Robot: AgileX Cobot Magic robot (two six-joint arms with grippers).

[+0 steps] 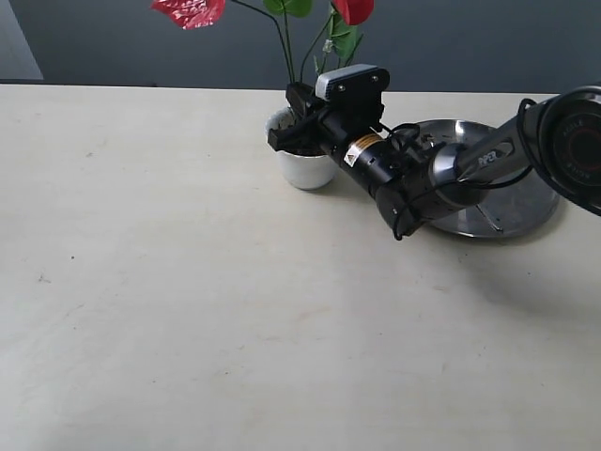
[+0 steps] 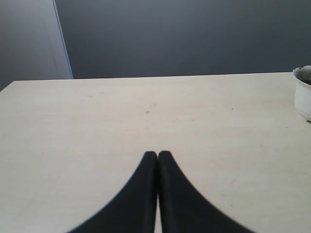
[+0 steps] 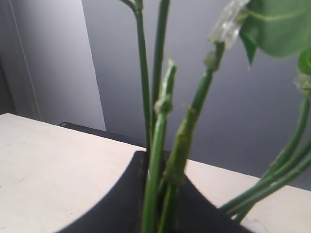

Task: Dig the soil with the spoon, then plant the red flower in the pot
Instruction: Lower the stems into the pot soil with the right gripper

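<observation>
The white pot (image 1: 308, 167) stands at the back middle of the table. The red flower's green stems (image 1: 285, 47) rise out of it, with red blooms (image 1: 191, 11) at the top edge of the exterior view. My right gripper (image 1: 286, 133) sits at the pot's rim. In the right wrist view my right gripper (image 3: 163, 167) is shut on the stems (image 3: 160, 116). Dark soil (image 2: 306, 74) shows at the rim of the pot (image 2: 303, 97) in the left wrist view. My left gripper (image 2: 157, 154) is shut on nothing, low over bare table. I cannot make out the spoon for certain.
A large round steel plate (image 1: 526, 202) lies right of the pot, partly under my right arm (image 1: 423, 174). A thin silver sliver (image 1: 486, 219) lies on its near side. The pale table (image 1: 235, 310) runs back to a dark grey wall.
</observation>
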